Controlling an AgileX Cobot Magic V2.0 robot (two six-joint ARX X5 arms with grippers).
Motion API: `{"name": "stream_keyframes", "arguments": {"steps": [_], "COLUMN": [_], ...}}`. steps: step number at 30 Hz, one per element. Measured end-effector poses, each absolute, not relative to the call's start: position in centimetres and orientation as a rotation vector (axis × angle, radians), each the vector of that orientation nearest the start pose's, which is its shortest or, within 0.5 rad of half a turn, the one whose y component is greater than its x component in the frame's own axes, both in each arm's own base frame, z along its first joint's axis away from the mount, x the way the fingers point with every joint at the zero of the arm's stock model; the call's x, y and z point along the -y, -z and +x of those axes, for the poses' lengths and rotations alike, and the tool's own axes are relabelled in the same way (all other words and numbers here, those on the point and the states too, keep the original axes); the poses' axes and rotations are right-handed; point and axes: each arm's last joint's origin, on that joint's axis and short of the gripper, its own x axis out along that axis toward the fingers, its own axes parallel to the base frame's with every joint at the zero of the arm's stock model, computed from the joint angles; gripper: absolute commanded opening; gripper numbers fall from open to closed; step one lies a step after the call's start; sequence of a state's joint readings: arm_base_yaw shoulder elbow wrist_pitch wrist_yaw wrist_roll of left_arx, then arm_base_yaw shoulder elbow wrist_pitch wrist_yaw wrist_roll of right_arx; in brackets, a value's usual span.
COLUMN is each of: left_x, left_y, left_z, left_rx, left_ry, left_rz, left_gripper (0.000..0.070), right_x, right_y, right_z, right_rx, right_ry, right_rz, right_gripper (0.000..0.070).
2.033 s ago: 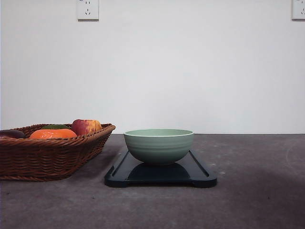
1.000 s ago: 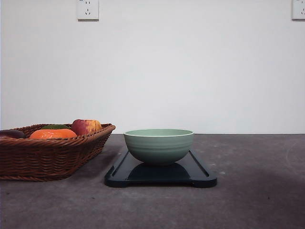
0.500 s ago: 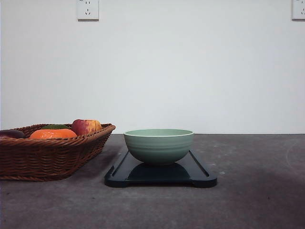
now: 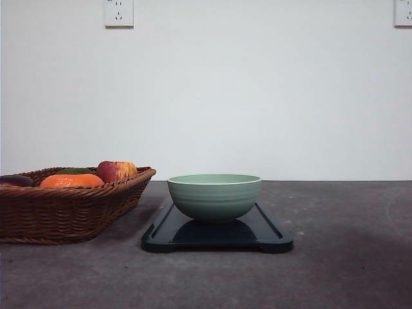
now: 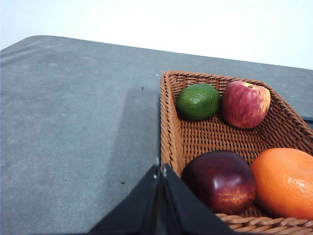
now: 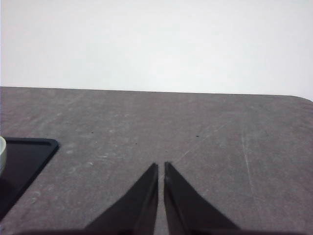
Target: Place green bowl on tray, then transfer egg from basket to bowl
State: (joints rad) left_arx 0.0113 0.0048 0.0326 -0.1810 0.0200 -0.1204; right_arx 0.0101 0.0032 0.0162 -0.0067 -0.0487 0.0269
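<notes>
Nothing has moved since the earlier front frames. Green bowl [image 4: 214,197] sits upright on the tray [image 4: 270,237], centred; its inside is hidden from the front view. Basket [image 4: 71,212] stands on the desk [image 4: 347,257] just left of the tray. Left wrist view counts four items in the basket: one green fruit [image 5: 197,101], one red-yellow apple [image 5: 245,104], one dark red fruit [image 5: 220,180], one orange fruit [image 5: 283,181]. No egg can be made out. Left tool [image 5: 161,171] hangs near the basket's rim, tips together. Right tool [image 6: 161,169] over bare desk beside the tray corner, tips nearly touching.
</notes>
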Motion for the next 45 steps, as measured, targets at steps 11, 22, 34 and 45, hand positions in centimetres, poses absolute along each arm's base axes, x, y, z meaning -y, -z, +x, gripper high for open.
{"name": "stream_keyframes", "arguments": {"steps": [11,22,34,45], "left_x": [-0.05,-0.05,-0.05,-0.05], "left_y": [-15.67,-15.67,-15.68,-15.68], "left_z": [9.48,9.48,9.48,9.48], "left_rx": [-0.154,-0.153,-0.153,-0.153], "left_ry": [0.0,0.0,0.0,0.0], "left_rz": [-0.123,-0.123,-0.123,-0.123], "left_gripper": [0.0,0.0,0.0,0.0], "right_x": [-0.24,-0.24,-0.24,-0.24], "right_y": [-16.81,-16.81,-16.81,-16.81], "right_z": [9.68,9.68,9.68,9.68], "right_rx": [0.005,0.005,0.005,0.005], "right_ry": [-0.059,-0.059,-0.059,-0.059], "right_rz": [0.027,0.027,0.027,0.027], "right_gripper": [0.0015,0.0014,0.0014,0.0015]}}
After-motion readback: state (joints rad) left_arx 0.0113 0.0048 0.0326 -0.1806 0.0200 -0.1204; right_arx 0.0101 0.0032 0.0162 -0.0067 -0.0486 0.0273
